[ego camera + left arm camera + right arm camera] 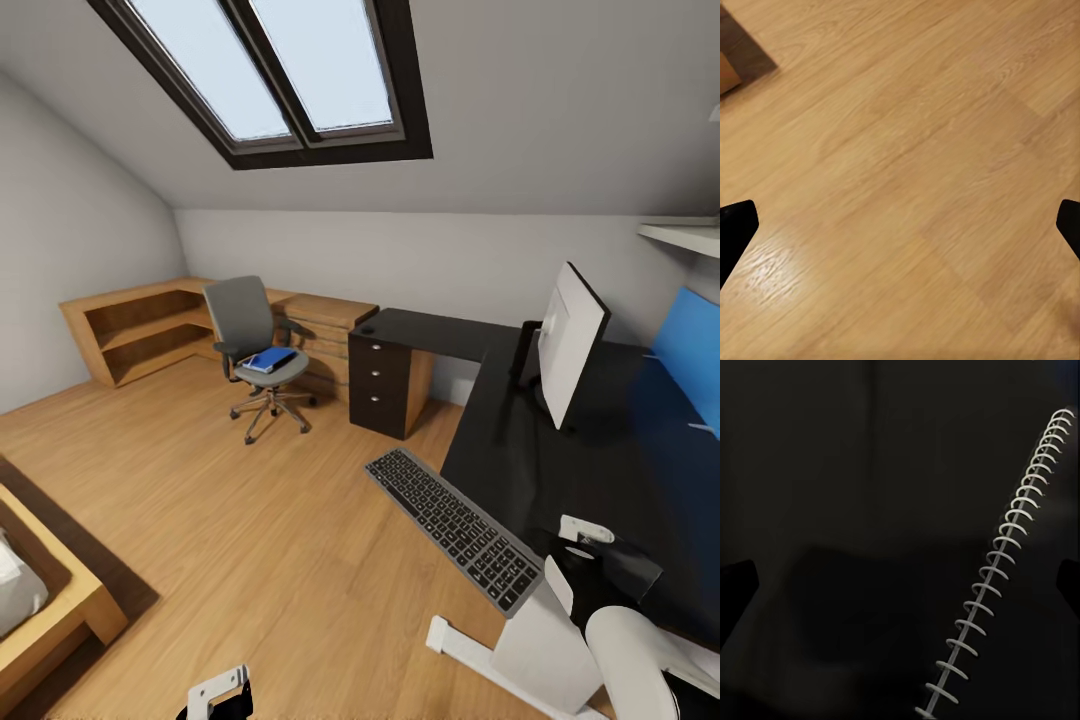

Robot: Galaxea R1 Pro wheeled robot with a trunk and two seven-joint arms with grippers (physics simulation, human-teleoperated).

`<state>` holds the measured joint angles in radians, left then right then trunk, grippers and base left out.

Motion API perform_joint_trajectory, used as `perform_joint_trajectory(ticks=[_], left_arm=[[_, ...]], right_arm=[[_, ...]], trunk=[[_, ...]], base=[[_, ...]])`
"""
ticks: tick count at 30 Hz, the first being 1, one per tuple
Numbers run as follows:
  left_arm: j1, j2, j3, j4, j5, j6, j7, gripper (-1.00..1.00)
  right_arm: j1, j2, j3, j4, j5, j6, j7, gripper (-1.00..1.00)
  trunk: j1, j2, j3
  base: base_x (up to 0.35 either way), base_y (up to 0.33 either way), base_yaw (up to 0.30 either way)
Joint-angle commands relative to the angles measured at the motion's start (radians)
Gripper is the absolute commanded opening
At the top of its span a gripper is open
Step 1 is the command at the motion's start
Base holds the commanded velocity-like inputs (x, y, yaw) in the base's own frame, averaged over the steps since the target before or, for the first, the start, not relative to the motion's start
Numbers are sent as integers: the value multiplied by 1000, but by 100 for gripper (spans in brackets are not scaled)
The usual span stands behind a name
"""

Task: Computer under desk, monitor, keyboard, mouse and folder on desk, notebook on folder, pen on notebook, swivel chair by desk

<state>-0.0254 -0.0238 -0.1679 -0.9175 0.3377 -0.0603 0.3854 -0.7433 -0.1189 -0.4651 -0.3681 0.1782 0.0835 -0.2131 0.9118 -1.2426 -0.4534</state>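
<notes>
Folder (268,359) lies on the swivel chair (250,330) seat, well left of the desk (560,440), still to fetch. Left gripper (900,225) spread over bare floor (907,150). Right gripper (900,577), jaws apart, hovers over the spiral-bound notebook (870,510) on the desk; settle squarely across the cover before closing, I'd say.

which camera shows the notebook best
The right wrist view: the notebook's dark cover and white spiral binding show close up. In the head view it is just a dark slab on the desk beneath the right arm. The left wrist view shows floor.
</notes>
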Motion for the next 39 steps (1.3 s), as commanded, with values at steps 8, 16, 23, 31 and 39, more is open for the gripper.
perform_joint_trajectory(ticks=[8,16,23,31,39], left_arm=[[-1,1,-4,0,12,-6,7,100],[-1,1,-5,1,13,-3,8,100],[-1,1,-6,49,13,0,8,100],[-1,1,-4,90,14,2,12,100],[0,3,-3,97,12,1,7,100]], right_arm=[[-1,1,-9,-4,6,-83,0,100],[-1,3,-15,-17,0,-216,1,100],[2,30,-15,-131,-1,-227,2,100],[40,123,-16,-404,-2,-71,3,100],[242,208,-14,-882,-257,366,98,100]], trunk=[[-15,27,12],[-46,83,37],[-73,132,59],[-104,188,84],[-130,237,106]], base=[[-6,2,0],[0,0,0],[0,0,0],[0,0,0],[0,0,0]])
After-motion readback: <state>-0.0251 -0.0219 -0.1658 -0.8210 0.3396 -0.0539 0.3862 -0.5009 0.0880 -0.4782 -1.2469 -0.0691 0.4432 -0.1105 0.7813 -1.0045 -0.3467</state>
